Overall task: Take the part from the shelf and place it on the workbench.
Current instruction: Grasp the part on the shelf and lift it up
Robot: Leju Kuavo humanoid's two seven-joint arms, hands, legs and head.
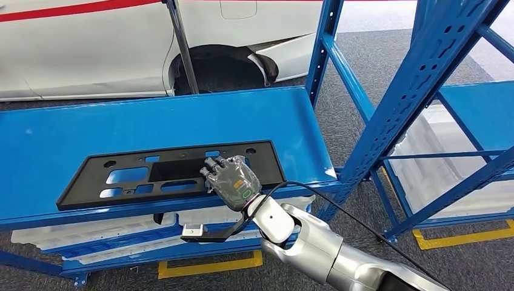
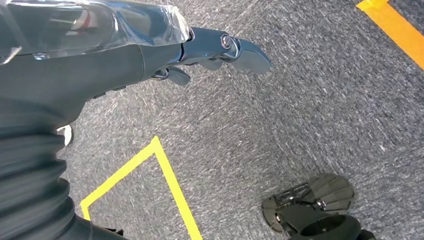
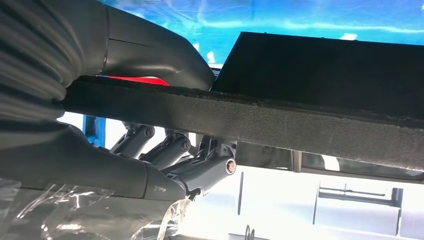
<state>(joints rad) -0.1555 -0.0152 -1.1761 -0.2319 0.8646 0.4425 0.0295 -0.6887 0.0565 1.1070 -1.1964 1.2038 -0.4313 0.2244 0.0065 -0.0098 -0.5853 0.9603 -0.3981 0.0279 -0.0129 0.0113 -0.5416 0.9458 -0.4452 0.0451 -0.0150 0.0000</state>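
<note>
My right hand (image 1: 233,180) is at the near edge of the part (image 1: 170,173), a flat black plate with several cut-outs lying on the blue shelf (image 1: 151,121). In the right wrist view the part's edge (image 3: 280,120) runs between my thumb on one side and my fingers (image 3: 200,165) curled on the other, so the hand grips the plate at that edge. The part sits toward the front of the shelf, its long side roughly along the front lip. My right arm (image 1: 315,248) reaches in from below, a black cable trailing beside it. My left hand (image 2: 150,55) hangs over grey carpet (image 2: 300,110) marked with yellow tape (image 2: 165,170); its fingers (image 2: 240,50) are extended with nothing between them. White bins (image 1: 436,163) stand on the lower level of the neighbouring blue rack (image 1: 418,91) to the right, and more white bins lie under the shelf. A white car body (image 1: 91,54) stands behind the shelf.
</note>
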